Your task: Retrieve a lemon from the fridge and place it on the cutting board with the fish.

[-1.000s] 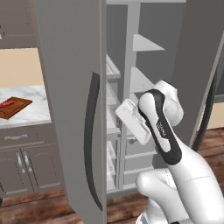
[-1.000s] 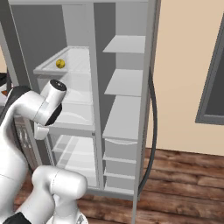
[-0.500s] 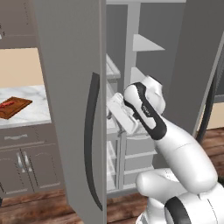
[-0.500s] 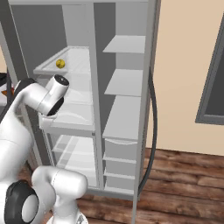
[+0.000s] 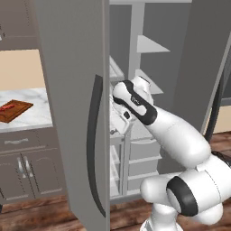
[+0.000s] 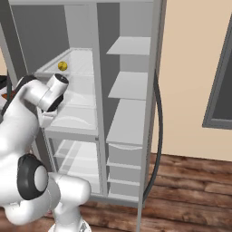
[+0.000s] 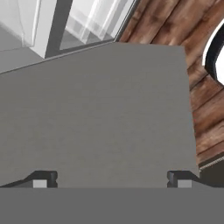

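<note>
Currently the gripper (image 7: 109,179) has its jaws wide apart, facing the fridge (image 5: 72,90) door's inner face. Inside the fridge, the lemon (image 6: 62,66) sits on an upper shelf; swing clear of the door, then reach upward.

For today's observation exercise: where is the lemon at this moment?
In the right base view, the lemon sits on an upper clear shelf in the left compartment of the open fridge, near its left side, just above the arm's wrist.
</note>
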{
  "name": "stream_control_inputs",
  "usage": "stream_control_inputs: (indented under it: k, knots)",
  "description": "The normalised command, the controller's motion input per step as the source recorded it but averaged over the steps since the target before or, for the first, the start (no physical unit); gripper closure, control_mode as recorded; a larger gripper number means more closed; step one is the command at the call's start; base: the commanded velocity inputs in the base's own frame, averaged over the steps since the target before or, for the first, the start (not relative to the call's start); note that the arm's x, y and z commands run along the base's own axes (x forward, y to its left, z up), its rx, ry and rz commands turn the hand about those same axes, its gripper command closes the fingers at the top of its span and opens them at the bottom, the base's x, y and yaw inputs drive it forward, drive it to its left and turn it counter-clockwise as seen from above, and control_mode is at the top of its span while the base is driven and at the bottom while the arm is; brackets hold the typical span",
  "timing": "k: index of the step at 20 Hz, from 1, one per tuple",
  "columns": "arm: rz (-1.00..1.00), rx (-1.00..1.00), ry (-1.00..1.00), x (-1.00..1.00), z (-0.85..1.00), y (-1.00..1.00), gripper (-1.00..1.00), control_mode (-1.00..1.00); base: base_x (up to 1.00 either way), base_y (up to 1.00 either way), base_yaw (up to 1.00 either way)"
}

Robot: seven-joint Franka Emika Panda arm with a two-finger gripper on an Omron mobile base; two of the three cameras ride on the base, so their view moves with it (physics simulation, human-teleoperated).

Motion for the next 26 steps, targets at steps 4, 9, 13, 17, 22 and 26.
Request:
stream_control_inputs:
  k: [4, 9, 13, 17, 22, 26]
  knots:
    - [0.00, 0.00, 0.00, 0.00, -0.23, 0.78, -1.00, -1.00, 0.00, 0.00, 0.00]
    - [0.00, 0.00, 0.00, -0.08, -0.13, 0.58, -1.00, -1.00, 0.00, 0.00, 0.00]
    - [-0.01, 0.00, 0.00, -0.44, -0.18, 0.63, -1.00, -1.00, 0.00, 0.00, 0.00]
    - [-0.02, 0.00, 0.00, -0.35, -0.04, 0.49, -1.00, -1.00, 0.00, 0.00, 0.00]
    - [-0.02, 0.00, 0.00, -0.15, 0.00, 0.39, -1.00, -1.00, 0.00, 0.00, 0.00]
    - [-0.02, 0.00, 0.00, -0.10, 0.00, 0.32, -1.00, -1.00, 0.00, 0.00, 0.00]
